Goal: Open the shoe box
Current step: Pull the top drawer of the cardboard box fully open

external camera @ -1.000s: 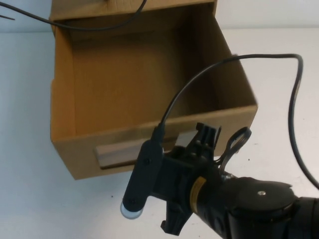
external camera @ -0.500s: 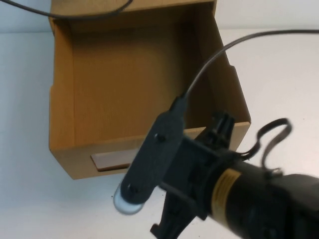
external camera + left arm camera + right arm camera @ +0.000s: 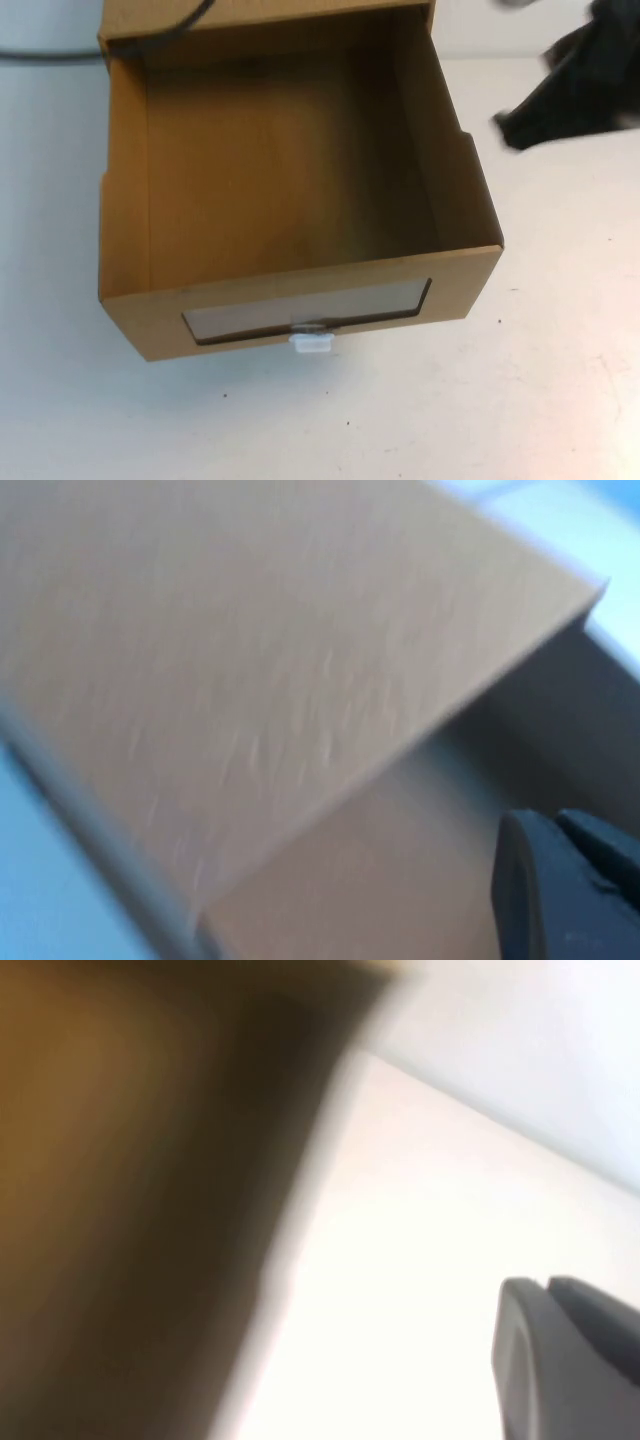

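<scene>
The brown cardboard shoe box [image 3: 280, 180] stands open — its drawer [image 3: 140, 320] slid forward. A small white tab [image 3: 312, 343] juts from its windowed front.

Likely a robot lab bench: a bare white counter [image 3: 520, 400], a plain pale wall [image 3: 480, 28] behind the shoe box [image 3: 125, 250], and a black cable [image 3: 40, 53] trailing beside it.

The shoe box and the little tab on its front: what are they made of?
Shoe box: matte brown cardboard, thin folded walls. Tab: white, probably plastic. Right gripper, shut, beyond the box's right side; left gripper close by the box.
</scene>
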